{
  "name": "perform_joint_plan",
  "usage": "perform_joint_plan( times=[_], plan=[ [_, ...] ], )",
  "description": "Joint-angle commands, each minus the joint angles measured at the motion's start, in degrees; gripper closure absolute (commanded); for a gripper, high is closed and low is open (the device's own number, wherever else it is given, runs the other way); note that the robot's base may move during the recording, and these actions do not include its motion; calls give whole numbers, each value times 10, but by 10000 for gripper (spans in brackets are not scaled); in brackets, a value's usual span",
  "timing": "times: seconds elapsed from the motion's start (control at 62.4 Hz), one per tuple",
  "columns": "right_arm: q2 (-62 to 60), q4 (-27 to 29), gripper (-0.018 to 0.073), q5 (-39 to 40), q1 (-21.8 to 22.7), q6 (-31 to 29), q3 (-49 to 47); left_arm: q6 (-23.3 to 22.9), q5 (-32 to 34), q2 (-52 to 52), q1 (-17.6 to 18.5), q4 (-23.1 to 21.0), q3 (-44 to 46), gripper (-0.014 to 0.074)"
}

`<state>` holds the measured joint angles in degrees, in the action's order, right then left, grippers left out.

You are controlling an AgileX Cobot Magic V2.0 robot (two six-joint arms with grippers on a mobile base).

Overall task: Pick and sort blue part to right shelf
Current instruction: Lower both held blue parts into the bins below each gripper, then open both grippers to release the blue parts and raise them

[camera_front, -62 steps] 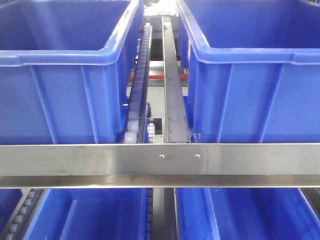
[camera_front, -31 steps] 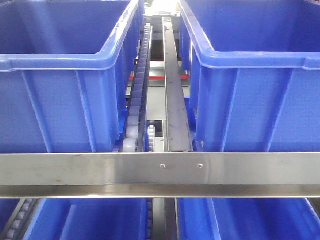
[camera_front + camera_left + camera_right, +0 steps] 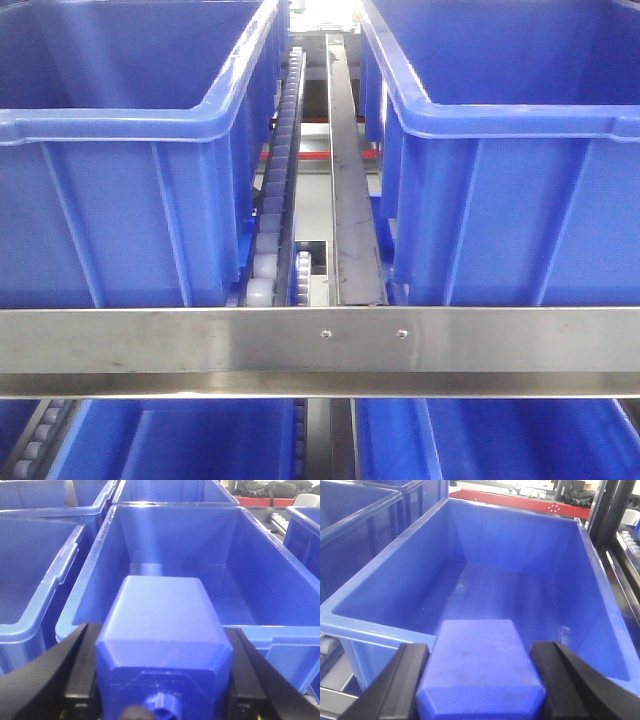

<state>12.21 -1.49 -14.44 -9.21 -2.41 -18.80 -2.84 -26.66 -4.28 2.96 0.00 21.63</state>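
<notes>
Since the frame a second earlier, the front rail (image 3: 320,340) of the right shelf (image 3: 355,250) had dropped lower in your front view and the two upper bins had grown larger; against the frame half a second back, almost nothing had shifted.

Your front view showed only the rack: the left upper bin (image 3: 130,200), the roller track (image 3: 272,210) and steel divider (image 3: 352,200) between, the right upper bin (image 3: 520,200), and lower bins under the rail. It showed neither arm and no part. The wrist views gave you what it could not.

In the left wrist view, the left pincer (image 3: 162,680) was clamped on a blue block (image 3: 162,645), its black fingers (image 3: 82,675) pressed against both flanks. That block had a small round knob at its near end, so it looked like the squatter piece. It hung at the near rim of an open bin (image 3: 260,605), which had further bins to its left and behind.

In the right wrist view, the right pincer (image 3: 480,680) gripped the blue part (image 3: 480,670), with its fingers (image 3: 402,680) tight on either side. You had the part held above the near wall of a large open bin (image 3: 385,600), not yet set down inside. A red frame (image 3: 520,502) ran behind that bin.
</notes>
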Motion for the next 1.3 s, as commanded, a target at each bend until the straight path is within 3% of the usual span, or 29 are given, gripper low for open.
perform_joint_plan(
  times=[0.0,0.257,0.481,0.577,0.69,0.962,1.106,1.283],
  plan=[
    [8,-4,216,64,3,-3,-18,-1,54,-10,-2,-4,16,241],
    [19,-3,214,76,3,-3,-32,1,106,-44,0,-12,26,242],
    [107,-3,214,100,3,-3,-83,10,120,-170,0,-12,67,241],
    [171,-3,214,111,3,-3,-112,12,157,-235,1,-12,97,241],
    [248,-3,214,112,3,-3,-154,13,186,-308,18,-11,132,240],
    [441,20,212,163,3,-3,-249,13,261,-477,96,-10,186,241],
    [511,69,213,187,3,2,-275,13,321,-545,105,-10,186,240],
    [565,70,213,210,3,2,-277,13,326,-588,105,-10,186,240]
  ],
)
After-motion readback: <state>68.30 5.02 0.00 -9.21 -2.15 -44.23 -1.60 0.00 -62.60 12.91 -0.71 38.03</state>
